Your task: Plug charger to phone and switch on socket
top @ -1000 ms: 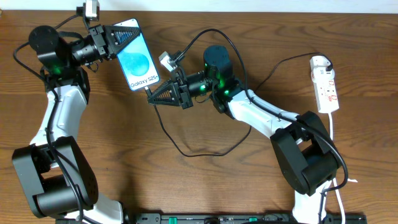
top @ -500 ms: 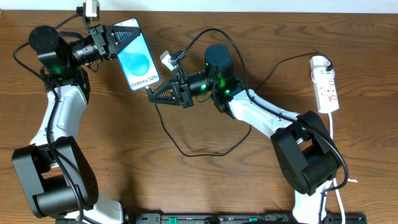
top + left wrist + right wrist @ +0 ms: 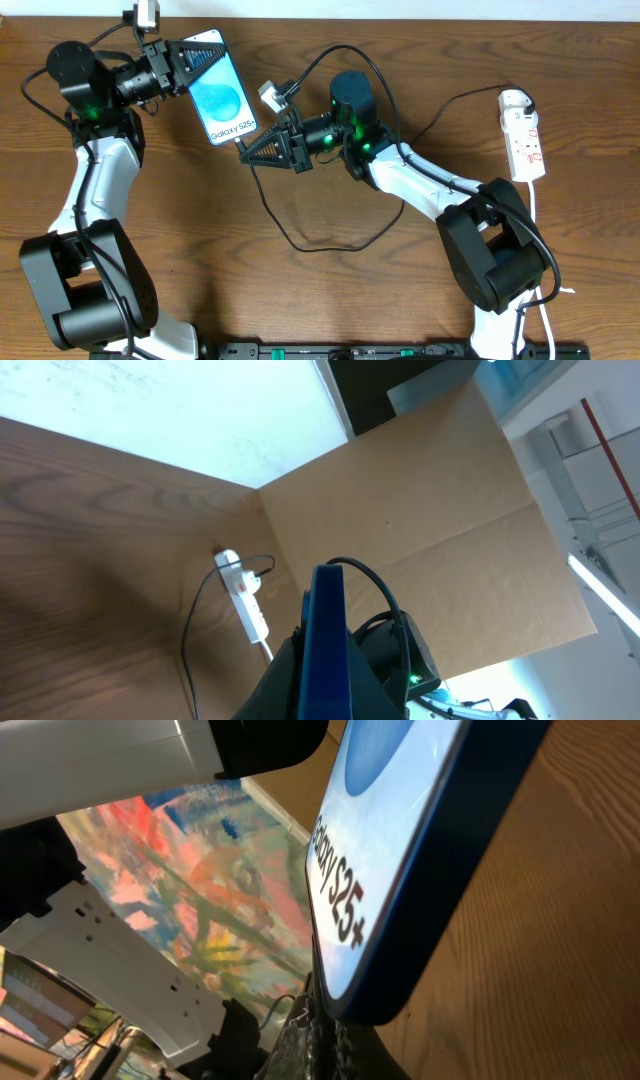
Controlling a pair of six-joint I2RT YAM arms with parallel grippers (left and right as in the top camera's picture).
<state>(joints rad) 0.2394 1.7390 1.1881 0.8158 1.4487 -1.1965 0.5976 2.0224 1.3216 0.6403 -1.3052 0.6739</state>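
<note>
The phone (image 3: 221,98), blue screen up with a "Galaxy S25" strip, is held off the table at its top end by my shut left gripper (image 3: 208,52). In the left wrist view the phone (image 3: 325,630) shows edge-on between the fingers (image 3: 285,685). My right gripper (image 3: 244,152) is shut on the plug end of the charger (image 3: 290,238), right at the phone's bottom edge. In the right wrist view the phone (image 3: 400,850) shows close up, its bottom edge touching the fingertips (image 3: 300,1045); the plug tip is hidden. The socket (image 3: 523,135) lies at the far right, also in the left wrist view (image 3: 245,598).
The black cable loops across the wooden table (image 3: 330,300) below the right arm and runs up to the socket's top end. The socket's white cord (image 3: 538,215) trails down the right side. A cardboard wall (image 3: 420,510) stands behind the table.
My right gripper has stayed at the phone's bottom edge with the plug end. The left arm and phone have stayed still.
</note>
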